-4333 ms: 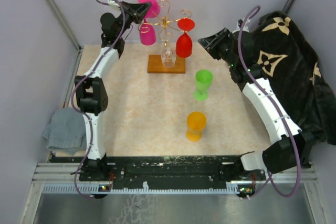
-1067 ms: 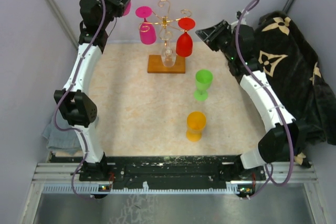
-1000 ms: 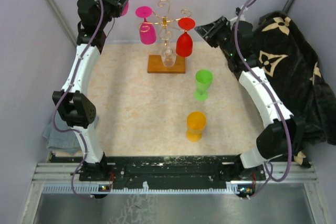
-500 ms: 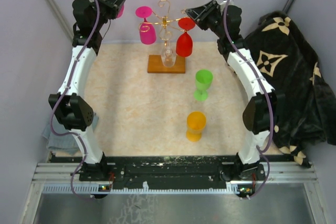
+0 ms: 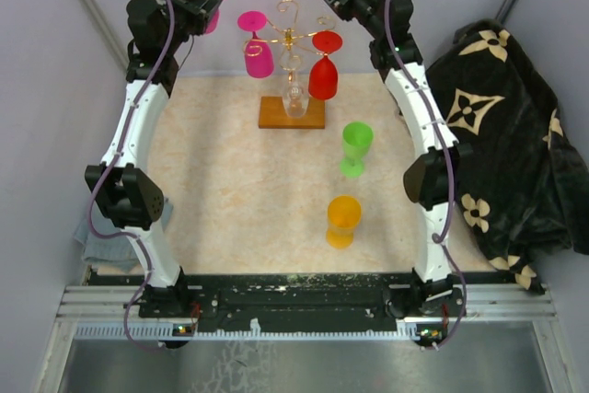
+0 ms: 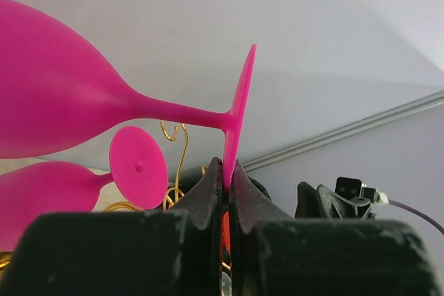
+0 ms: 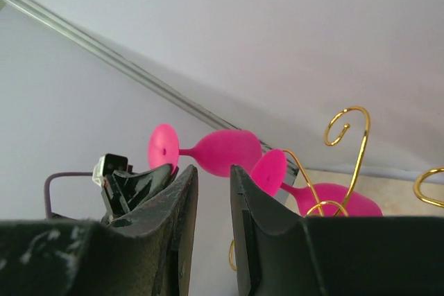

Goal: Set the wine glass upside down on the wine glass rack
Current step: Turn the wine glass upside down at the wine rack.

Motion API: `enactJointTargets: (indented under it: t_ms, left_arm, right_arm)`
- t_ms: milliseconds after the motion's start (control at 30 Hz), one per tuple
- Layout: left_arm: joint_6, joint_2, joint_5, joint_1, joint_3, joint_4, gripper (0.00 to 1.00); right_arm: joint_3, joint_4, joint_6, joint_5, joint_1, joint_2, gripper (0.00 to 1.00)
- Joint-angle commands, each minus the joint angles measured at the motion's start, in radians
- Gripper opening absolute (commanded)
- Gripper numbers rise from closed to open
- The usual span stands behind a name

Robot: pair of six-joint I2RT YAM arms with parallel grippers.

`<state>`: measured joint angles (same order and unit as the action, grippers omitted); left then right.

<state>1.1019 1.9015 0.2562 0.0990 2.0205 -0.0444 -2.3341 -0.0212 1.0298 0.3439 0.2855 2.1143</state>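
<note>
- beige table [image 5: 230, 190], pale grey walls. where's the rack?
- the wine glass rack [image 5: 290, 39] stands at the far middle, with a hanging pink glass [image 5: 258, 57] and a red glass [image 5: 323, 75] upside down on it.
- and the wine glass?
- the wine glass [image 6: 62, 105] is in the air left of the rack, apart from it, upside down. the left gripper [image 6: 227, 171] pinches the edge of its foot.
- the other one?
- the right gripper [image 7: 211, 171] is raised by the rack's right side, fingers a narrow gap apart, nothing between them.
</note>
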Motion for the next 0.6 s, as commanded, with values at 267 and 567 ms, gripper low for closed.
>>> enactJointTargets:
  t_ms: [267, 567]
  left_arm:
    - [-0.006, -0.040, 0.036, -0.005, 0.014, -0.010, 0.00]
    - [0.006, -0.035, 0.051, -0.005, 0.013, -0.016, 0.00]
  right_arm:
    - [-0.154, -0.012, 0.051, 0.007, 0.039, 0.104, 0.27]
    - [-0.147, -0.026, 0.031, -0.016, 0.060, 0.114, 0.27]
